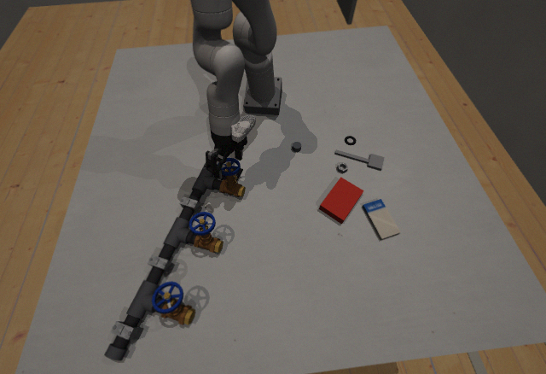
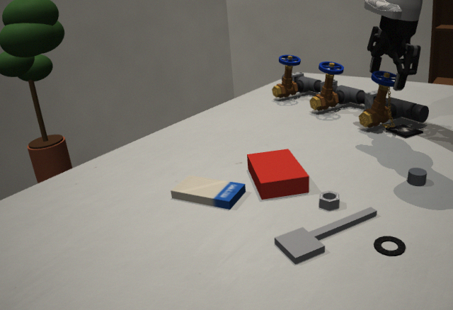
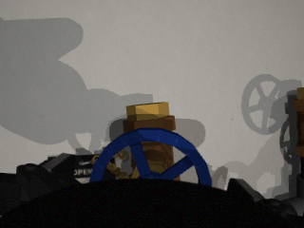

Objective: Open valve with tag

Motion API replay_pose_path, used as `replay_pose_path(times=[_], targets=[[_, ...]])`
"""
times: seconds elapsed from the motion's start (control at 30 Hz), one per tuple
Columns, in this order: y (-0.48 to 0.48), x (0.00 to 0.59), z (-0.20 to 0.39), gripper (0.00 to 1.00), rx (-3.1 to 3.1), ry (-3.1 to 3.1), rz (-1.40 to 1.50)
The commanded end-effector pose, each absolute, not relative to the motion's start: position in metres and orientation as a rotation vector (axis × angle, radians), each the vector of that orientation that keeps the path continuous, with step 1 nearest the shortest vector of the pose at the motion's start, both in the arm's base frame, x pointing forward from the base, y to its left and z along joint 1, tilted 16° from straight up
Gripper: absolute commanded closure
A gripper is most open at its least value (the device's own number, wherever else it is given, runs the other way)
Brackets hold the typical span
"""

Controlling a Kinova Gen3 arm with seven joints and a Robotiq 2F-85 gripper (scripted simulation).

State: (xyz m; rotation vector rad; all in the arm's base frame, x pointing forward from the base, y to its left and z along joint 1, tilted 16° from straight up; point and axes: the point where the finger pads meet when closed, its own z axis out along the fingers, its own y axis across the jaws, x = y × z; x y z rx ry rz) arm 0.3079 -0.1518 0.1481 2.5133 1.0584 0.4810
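Observation:
A dark pipe (image 1: 175, 234) (image 2: 350, 93) carries three brass valves with blue handwheels. The near-base valve (image 1: 230, 168) (image 2: 383, 78) (image 3: 149, 157) has a black tag (image 2: 403, 129) (image 3: 85, 169) chained to it; the tag lies on the mat beside it and is mostly hidden in the wrist view. My gripper (image 1: 225, 159) (image 2: 387, 74) is open and points down with its fingers on either side of this handwheel's rim, not closed on it. The middle valve (image 1: 201, 225) (image 2: 330, 67) and the far valve (image 1: 169, 300) (image 2: 289, 59) stand apart from it.
To the right of the pipe lie a red box (image 1: 341, 199) (image 2: 277, 172), a blue-and-cream box (image 1: 381, 219) (image 2: 207, 190), a nut (image 1: 344, 166) (image 2: 328, 199), a grey T-shaped tool (image 1: 361, 157) (image 2: 321, 233), a black washer (image 1: 350, 137) (image 2: 389, 245) and a grey cylinder (image 1: 296, 145) (image 2: 416, 175).

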Motion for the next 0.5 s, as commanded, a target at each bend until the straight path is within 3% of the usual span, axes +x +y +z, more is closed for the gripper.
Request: replay_pose_path(times=[0.0,0.37,0.4,0.47], targets=[[-0.152,0.308,0.1483,0.0,2.52,1.043,0.496],[-0.152,0.308,0.1483,0.0,2.525,1.034,0.498],[-0.152,0.308,0.1483,0.29,2.525,1.034,0.498],[-0.152,0.308,0.1483,0.29,2.525,1.034,0.498]])
